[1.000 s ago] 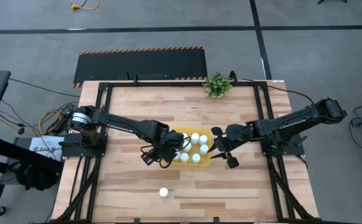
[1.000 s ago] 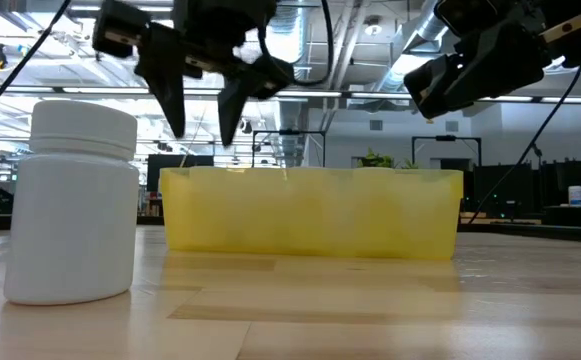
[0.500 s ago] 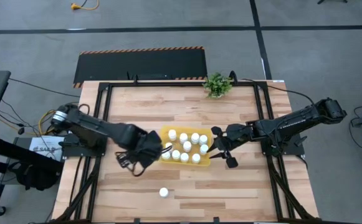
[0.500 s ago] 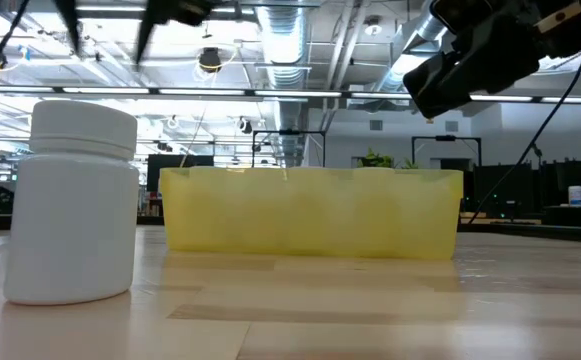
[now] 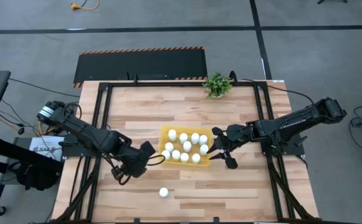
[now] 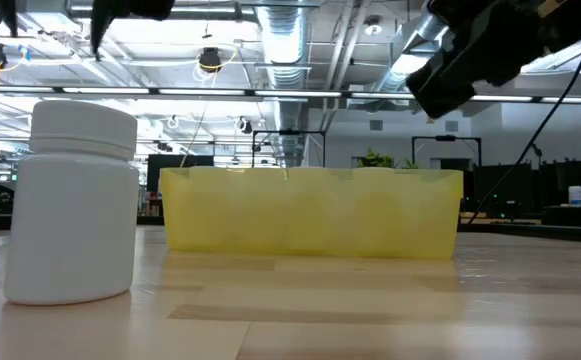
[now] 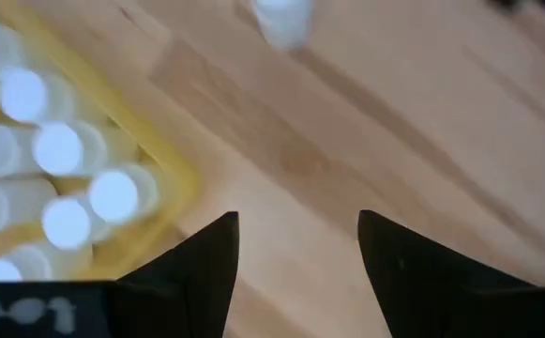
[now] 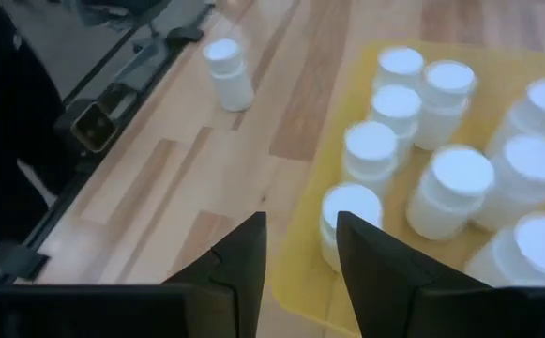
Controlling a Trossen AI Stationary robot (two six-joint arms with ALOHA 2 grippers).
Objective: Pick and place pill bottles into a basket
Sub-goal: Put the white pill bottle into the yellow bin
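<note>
The basket, a yellow tray [image 5: 188, 130] [image 6: 310, 215], lies mid-table and holds several white pill bottles [image 5: 187, 146] [image 8: 460, 178] standing upright. One more pill bottle [image 5: 163, 192] [image 6: 73, 200] stands on its base on the bare wood near the front edge. My left gripper [image 5: 136, 169] [image 7: 298, 272] hangs open and empty over the wood just left of the tray's near left corner, well above the table. My right gripper [image 5: 220, 152] [image 8: 301, 239] hovers above the tray's right end, fingers a little apart with nothing between them.
A small green potted plant [image 5: 217, 84] stands at the table's far edge. Black frame rails run along the table's left, right and far sides. Bare wood lies between the tray and the front edge, around the lone bottle.
My left gripper has left the space over the tray's left part and gone toward the table's left and near edges, rising as it went, its fingers open and empty throughout. The tray and the lone bottle have kept still.
</note>
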